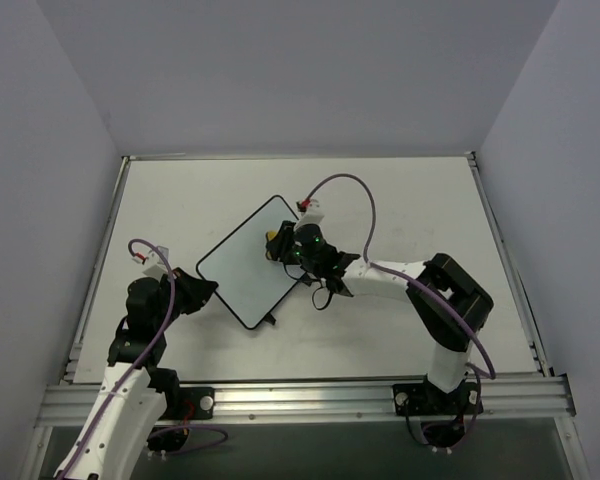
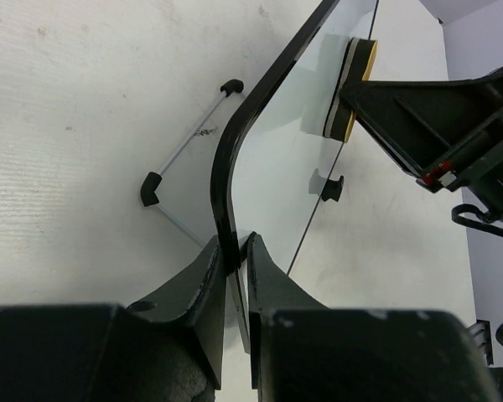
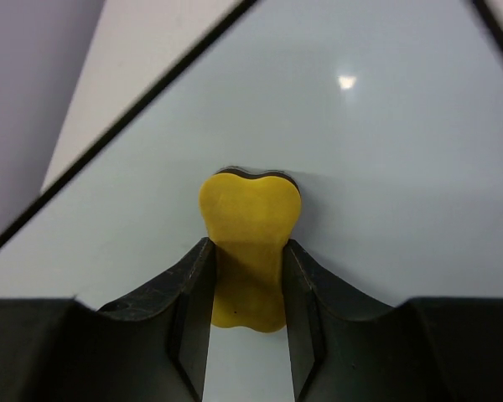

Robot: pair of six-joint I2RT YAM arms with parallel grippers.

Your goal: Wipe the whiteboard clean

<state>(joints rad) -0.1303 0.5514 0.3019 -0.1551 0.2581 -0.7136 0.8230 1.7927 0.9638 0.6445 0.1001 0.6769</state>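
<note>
White table (image 1: 410,200), wrist view shows left gripper (image 2: 236,251) clamping whiteboard (image 2: 272,180)

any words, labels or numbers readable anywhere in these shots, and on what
No text here can be read.
Flat white whiteboard with thin black frame: blank, no writing.
Small yellow sponge: no print.
Right gripper: pale print on its black housing, left wrist view, too blurred to read.

The right wrist view cuts the board (image 3: 386,151) off at top and right. From above, we find the right tool (image 1: 278,246) covering most of the sponge (image 1: 271,237). The left tool (image 2: 236,248) hides the board's near rim between its fingers.
</note>
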